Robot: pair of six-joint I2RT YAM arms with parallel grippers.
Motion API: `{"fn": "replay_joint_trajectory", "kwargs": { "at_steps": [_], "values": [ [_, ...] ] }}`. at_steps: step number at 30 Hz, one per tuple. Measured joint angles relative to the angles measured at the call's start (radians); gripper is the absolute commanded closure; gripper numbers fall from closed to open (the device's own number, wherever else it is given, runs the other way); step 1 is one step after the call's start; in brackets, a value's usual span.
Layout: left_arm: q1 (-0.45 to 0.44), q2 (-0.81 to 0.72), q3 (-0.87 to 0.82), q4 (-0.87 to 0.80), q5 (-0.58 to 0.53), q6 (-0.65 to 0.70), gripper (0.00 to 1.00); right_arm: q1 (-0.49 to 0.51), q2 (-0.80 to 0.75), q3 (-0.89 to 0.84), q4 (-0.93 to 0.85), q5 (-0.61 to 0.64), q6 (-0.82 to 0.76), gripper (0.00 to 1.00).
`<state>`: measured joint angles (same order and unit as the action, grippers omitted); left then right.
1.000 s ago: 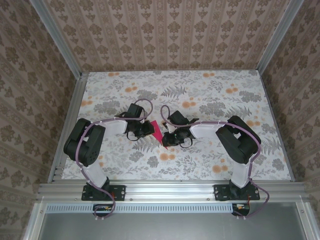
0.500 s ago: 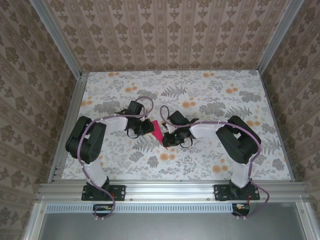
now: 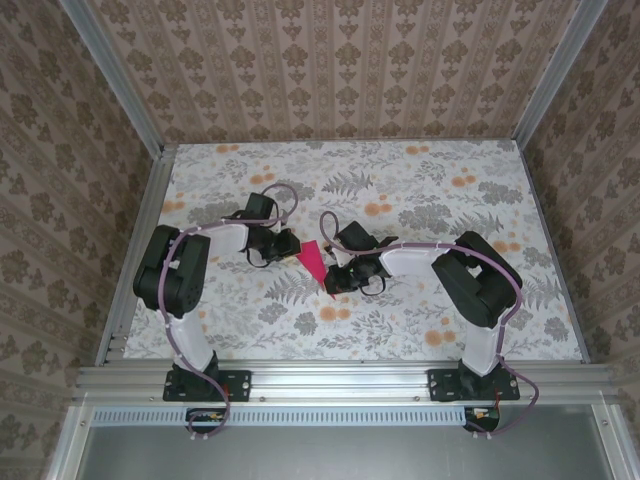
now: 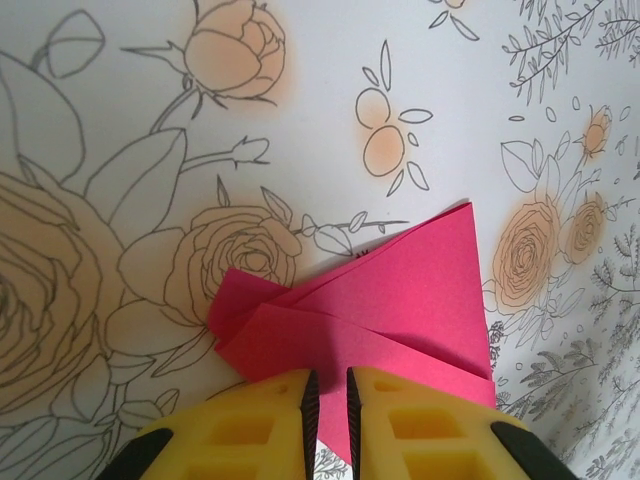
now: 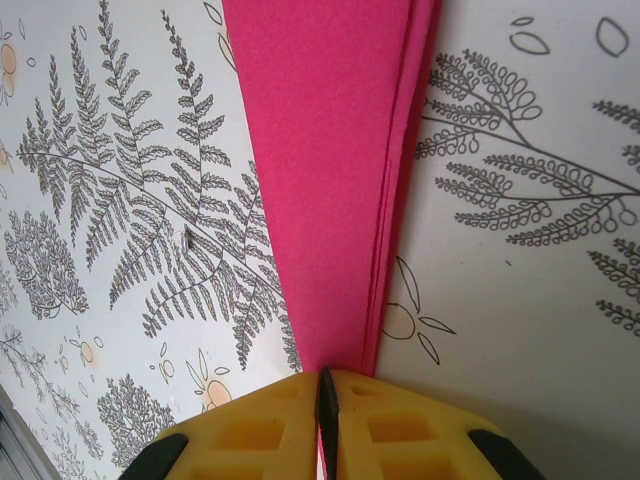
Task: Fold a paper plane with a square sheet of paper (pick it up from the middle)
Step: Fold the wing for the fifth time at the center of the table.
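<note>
Right gripper point(image 5: 325, 388) pinches the plane's point(image 5: 330, 180) tip and left gripper point(image 4: 328, 388) is beside its wide end, seemingly mid wing fold, which next needs a steady outward pull.

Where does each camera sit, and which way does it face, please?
Top external: above, behind the bases, looking down on the floral-print table; both arms show.
Left wrist: on that wrist, facing past the left end effector to the folded magenta-pink paper sheet.
Right wrist: likewise, past the right end effector.
Shared: all see that paper.
</note>
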<state>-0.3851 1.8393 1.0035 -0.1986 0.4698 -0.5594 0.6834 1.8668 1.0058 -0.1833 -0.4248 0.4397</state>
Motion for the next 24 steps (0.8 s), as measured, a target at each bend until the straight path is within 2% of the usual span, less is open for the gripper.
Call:
{"fn": "replay_joint_trajectory", "kwargs": {
  "at_steps": [7,17,20,24],
  "values": [
    [0.022,0.013,0.018,-0.017,0.024,0.022,0.81,0.0,0.0,0.0,0.0,0.0,0.0,0.87],
    [0.121,0.016,0.038,-0.023,-0.003,0.042,0.81,0.0,0.0,0.0,-0.003,0.0,0.0,0.87],
    [0.119,-0.026,0.025,-0.021,-0.003,0.042,0.81,0.0,0.0,0.0,-0.003,0.0,0.0,0.87],
    [0.113,-0.166,-0.047,0.012,0.0,0.036,0.81,0.0,0.0,0.0,-0.003,0.0,0.0,0.87]
  ]
}}
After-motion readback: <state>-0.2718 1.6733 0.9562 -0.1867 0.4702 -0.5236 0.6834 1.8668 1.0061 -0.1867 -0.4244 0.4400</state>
